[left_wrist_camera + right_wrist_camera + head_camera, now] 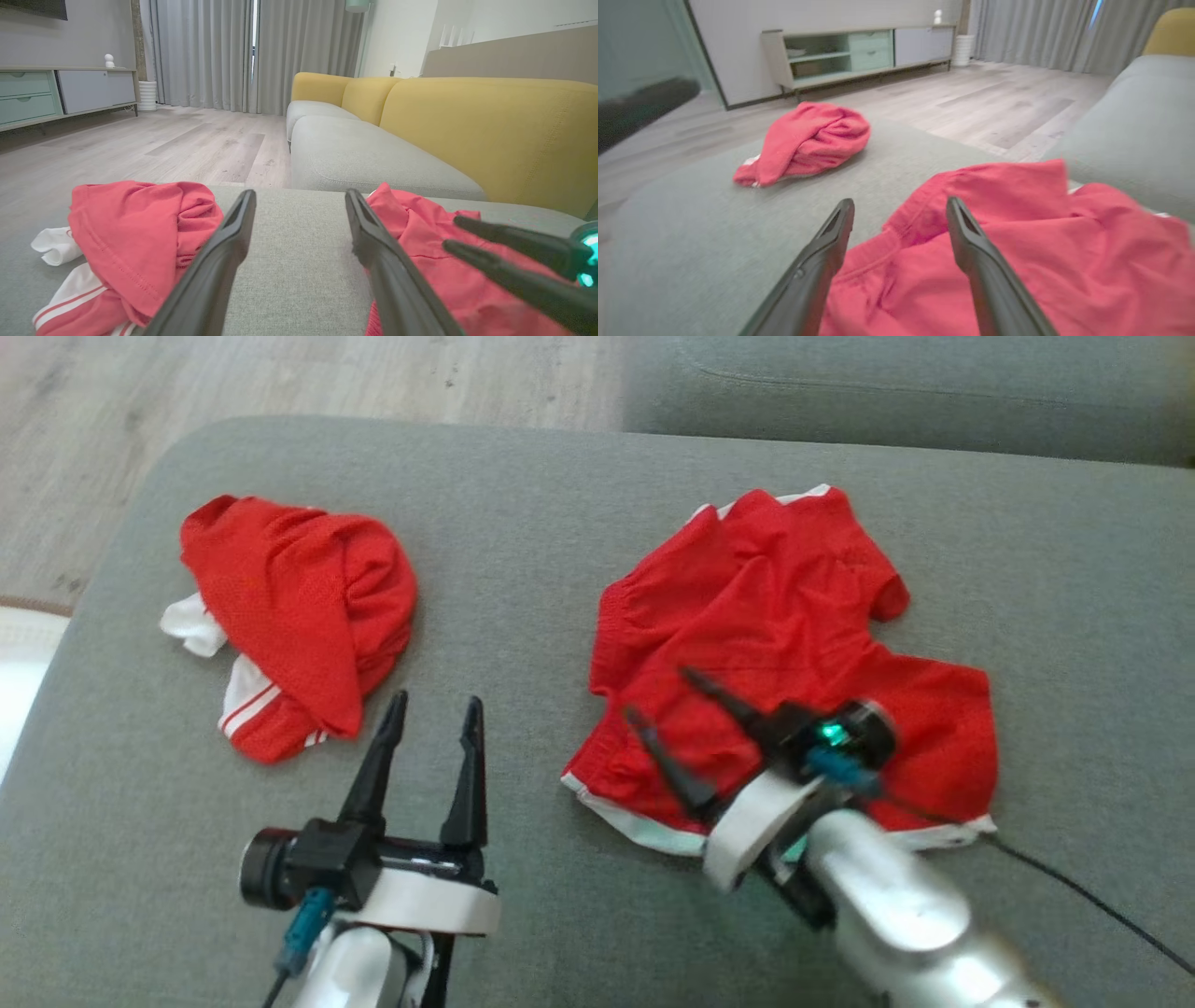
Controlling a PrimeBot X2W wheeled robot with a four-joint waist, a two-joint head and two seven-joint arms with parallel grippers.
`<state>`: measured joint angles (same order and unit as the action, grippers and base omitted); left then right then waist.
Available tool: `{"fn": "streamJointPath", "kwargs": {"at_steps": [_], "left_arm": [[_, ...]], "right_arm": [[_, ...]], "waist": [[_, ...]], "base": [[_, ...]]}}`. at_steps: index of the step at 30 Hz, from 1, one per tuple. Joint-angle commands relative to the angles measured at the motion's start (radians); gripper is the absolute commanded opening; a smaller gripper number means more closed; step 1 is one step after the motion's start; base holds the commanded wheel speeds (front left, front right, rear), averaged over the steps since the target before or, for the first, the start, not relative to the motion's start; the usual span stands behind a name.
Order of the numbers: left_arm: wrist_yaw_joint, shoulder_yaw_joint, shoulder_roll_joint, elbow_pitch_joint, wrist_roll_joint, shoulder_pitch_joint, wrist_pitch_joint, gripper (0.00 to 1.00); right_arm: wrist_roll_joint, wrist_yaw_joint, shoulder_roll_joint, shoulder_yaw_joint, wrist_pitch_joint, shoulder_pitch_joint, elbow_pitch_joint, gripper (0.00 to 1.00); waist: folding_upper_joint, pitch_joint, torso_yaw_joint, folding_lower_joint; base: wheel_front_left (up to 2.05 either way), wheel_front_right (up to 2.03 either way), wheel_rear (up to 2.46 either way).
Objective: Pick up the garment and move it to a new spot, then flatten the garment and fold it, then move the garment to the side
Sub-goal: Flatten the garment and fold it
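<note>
The red garment (794,616) lies half spread on the right side of the grey cushion (523,523), its gathered waistband facing left. The right claw (665,694) is nearer, moving fast over the garment's lower middle, fingers wide apart and holding nothing. The left claw (438,700), just as wide and empty, hangs over bare cushion beside a bunched red heap (299,607). The wooden floor (280,373) lies beyond.
</note>
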<state>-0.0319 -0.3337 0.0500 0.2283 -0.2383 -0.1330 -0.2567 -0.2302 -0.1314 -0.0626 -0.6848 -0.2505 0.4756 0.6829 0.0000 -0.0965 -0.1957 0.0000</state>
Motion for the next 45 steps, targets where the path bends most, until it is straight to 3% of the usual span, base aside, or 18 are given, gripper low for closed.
{"fn": "streamJointPath", "kwargs": {"at_steps": [1, 6, 11, 17, 23, 29, 45], "left_arm": [[-0.004, 0.042, 0.000, -0.036, -0.004, -0.015, -0.005, 1.00], [0.000, 0.069, 0.000, -0.053, 0.005, -0.011, -0.005, 1.00], [0.008, 0.084, 0.000, -0.062, 0.013, -0.001, -0.005, 1.00], [0.015, 0.095, 0.000, -0.071, 0.017, 0.000, -0.005, 1.00], [0.017, 0.116, 0.000, -0.076, 0.004, -0.003, -0.005, 1.00], [0.023, 0.119, 0.000, -0.074, 0.005, -0.005, -0.005, 1.00], [0.029, 0.072, 0.000, -0.052, 0.002, -0.008, -0.005, 1.00]], "right_arm": [[0.000, 0.001, 0.000, 0.037, -0.010, 0.004, -0.056, 1.00], [0.035, 0.001, -0.033, 0.290, -0.011, -0.114, -0.216, 1.00], [0.097, 0.001, -0.021, 0.524, -0.011, -0.272, -0.364, 1.00], [0.107, 0.001, 0.009, 0.694, -0.011, -0.391, -0.473, 1.00], [0.028, 0.001, 0.012, 0.679, -0.011, -0.437, -0.516, 1.00], [0.054, 0.001, 0.012, 0.659, -0.011, -0.428, -0.528, 1.00], [0.112, 0.001, 0.012, 0.594, 0.020, -0.392, -0.262, 1.00]], "waist": [[0.0000, 0.004, 0.020, 0.0000], [0.0000, 0.012, 0.068, 0.0000], [0.0000, 0.014, 0.121, 0.0000], [0.0000, 0.001, 0.172, 0.0000], [0.0000, -0.012, 0.202, 0.0000], [0.0000, -0.016, 0.207, 0.0000], [0.0000, -0.021, 0.128, 0.0000]], "base": [[0.00, 0.00, 0.00], [0.00, 0.00, 0.00], [0.00, 0.00, 0.00], [0.00, 0.00, 0.00], [0.00, 0.00, 0.00], [0.00, 0.00, 0.00], [0.00, 0.00, 0.00]]}}
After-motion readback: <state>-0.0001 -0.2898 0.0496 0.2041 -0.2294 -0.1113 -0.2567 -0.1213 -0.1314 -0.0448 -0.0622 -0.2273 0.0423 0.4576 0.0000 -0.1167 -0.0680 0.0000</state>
